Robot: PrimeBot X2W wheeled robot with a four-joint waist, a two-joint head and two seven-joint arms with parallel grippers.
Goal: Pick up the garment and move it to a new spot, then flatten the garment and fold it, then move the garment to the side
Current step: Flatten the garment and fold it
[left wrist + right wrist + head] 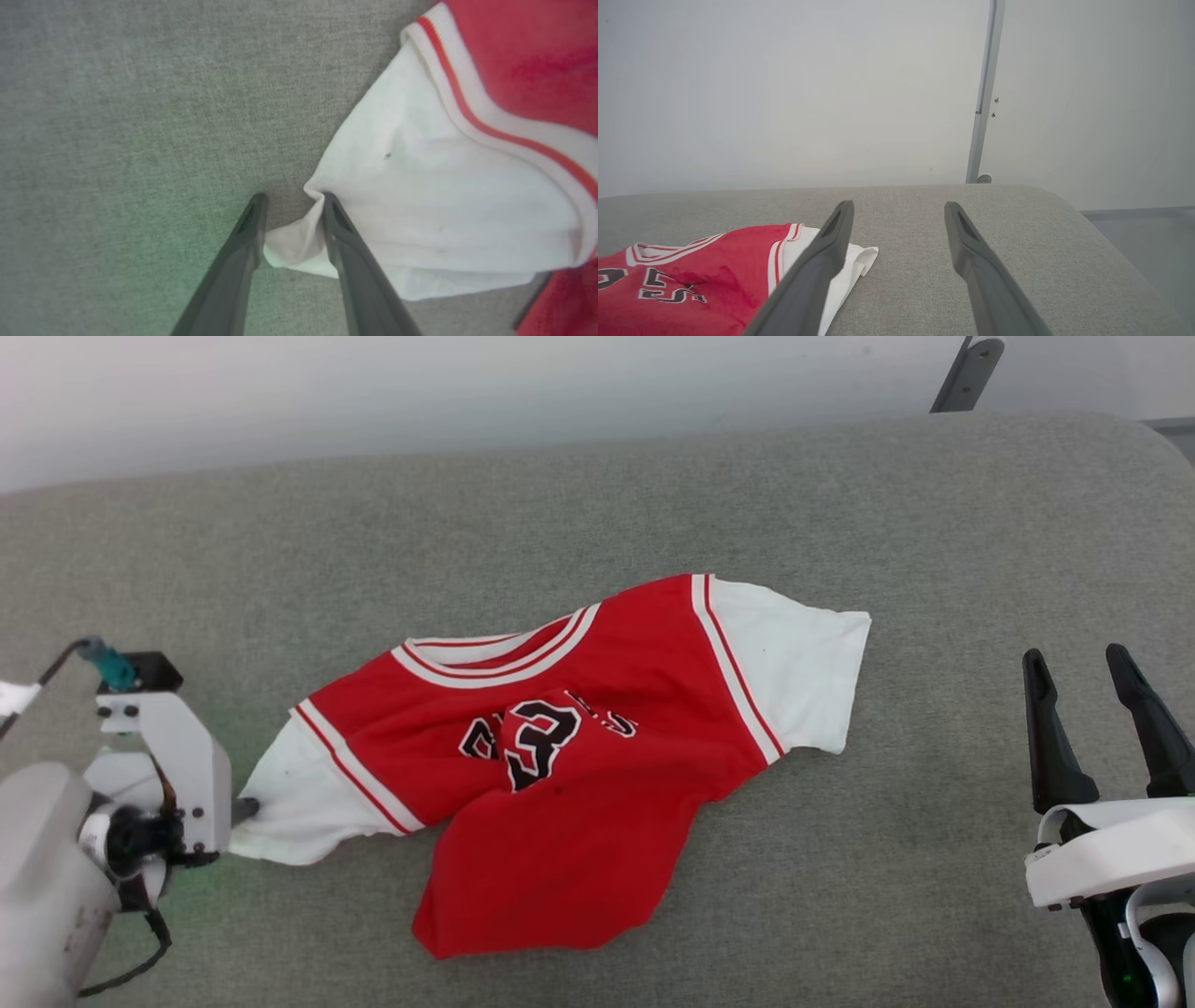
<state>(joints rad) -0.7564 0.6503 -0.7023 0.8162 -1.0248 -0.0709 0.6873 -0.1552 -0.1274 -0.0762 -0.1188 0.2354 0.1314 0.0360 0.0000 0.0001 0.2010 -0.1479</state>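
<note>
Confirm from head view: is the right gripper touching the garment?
No, the right gripper is open beside the garment, with a bare stretch of grey surface between them.

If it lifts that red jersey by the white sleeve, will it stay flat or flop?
Probably flop: the red jersey lies wrinkled, its hem folded over. It is likely light, since the white sleeve bunches thinly between the fingers of the left tool. Pushed, it would probably crumple on the grey fabric surface rather than slide.

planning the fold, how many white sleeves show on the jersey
2: one white sleeve at the jersey's left end, at the left gripper; the other at its right end.
</note>
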